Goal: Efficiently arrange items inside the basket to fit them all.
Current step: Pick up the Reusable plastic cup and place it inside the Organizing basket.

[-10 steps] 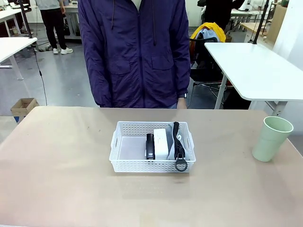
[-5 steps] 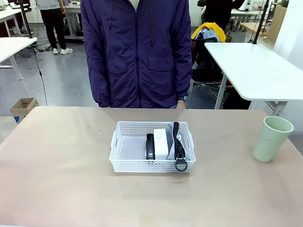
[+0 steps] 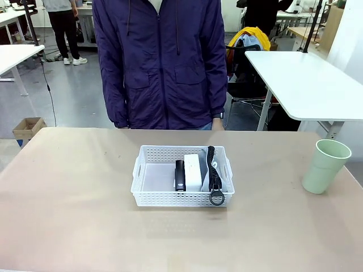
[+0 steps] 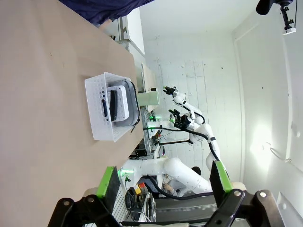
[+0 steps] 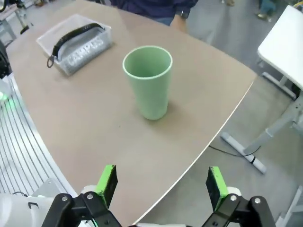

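The white perforated basket (image 3: 181,198) sits at the table's middle. Side by side in its right half lie a black stapler (image 3: 180,174), a small white box (image 3: 193,171) and a grey pouch (image 3: 222,180) with a black strap and ring; its left half is bare. A pale green cup (image 3: 325,166) stands upright near the table's right edge, apart from the basket. In the right wrist view my right gripper (image 5: 162,185) hangs open above the table, short of the cup (image 5: 149,80), with the basket (image 5: 57,29) and "CAMPUS" pouch (image 5: 84,49) beyond. My left gripper (image 4: 163,182) is open, far from the basket (image 4: 97,109).
A person in a purple jacket (image 3: 161,62) stands at the far edge, arms hanging at the sides. The tan table (image 3: 74,215) has wide bare room left, right and in front of the basket. A white table (image 3: 306,85) and a cardboard box (image 3: 28,127) lie beyond.
The person at the far side has swayed slightly. Nothing on the table has moved.
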Controlling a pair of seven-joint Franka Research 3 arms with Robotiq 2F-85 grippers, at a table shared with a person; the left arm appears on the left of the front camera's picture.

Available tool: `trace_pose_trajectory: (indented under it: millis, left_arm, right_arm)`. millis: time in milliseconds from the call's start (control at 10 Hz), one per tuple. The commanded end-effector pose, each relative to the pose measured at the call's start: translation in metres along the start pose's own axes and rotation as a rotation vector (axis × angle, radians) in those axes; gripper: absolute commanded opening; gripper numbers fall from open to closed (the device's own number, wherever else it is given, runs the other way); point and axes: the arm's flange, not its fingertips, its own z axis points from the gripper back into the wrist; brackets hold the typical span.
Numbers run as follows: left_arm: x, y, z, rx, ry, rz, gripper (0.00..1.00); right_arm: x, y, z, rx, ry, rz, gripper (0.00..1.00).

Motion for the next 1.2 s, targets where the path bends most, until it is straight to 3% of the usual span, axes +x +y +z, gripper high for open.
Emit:
trace_pose_trajectory:
  millis: [0, 100, 200, 400, 500, 600, 1100]
  left_arm:
    - [-0.002, -0.003, -0.002, 0.012, 0.005, 0.002, 1.0]
    - [-0.002, -0.003, -0.002, 0.012, 0.005, 0.002, 1.0]
    - [-0.002, -0.003, -0.002, 0.012, 0.005, 0.002, 1.0]
    - [-0.002, -0.003, -0.002, 0.012, 0.005, 0.002, 1.0]
    - [-0.002, -0.003, -0.002, 0.012, 0.005, 0.002, 1.0]
    - [-0.002, -0.003, -0.002, 0.012, 0.005, 0.002, 1.0]
    - [-0.002, -0.003, -0.002, 0.012, 0.005, 0.002, 1.0]
  right_arm:
    - [-0.017, 0.033, -0.064, 0.061, 0.031, 0.006, 1.0]
    - [-0.014, 0.034, -0.078, 0.116, 0.071, -0.01, 1.0]
    - [-0.003, -0.004, -0.015, 0.036, 0.025, -0.012, 1.0]
    - [-0.003, -0.004, -0.015, 0.036, 0.025, -0.012, 1.0]
    - [-0.004, -0.008, -0.031, 0.075, 0.056, -0.024, 1.0]
    - [-0.011, -0.004, -0.047, 0.079, 0.064, 0.166, 1.0]
    - [-0.041, -0.024, -0.133, 0.06, 0.055, 0.253, 1.0]
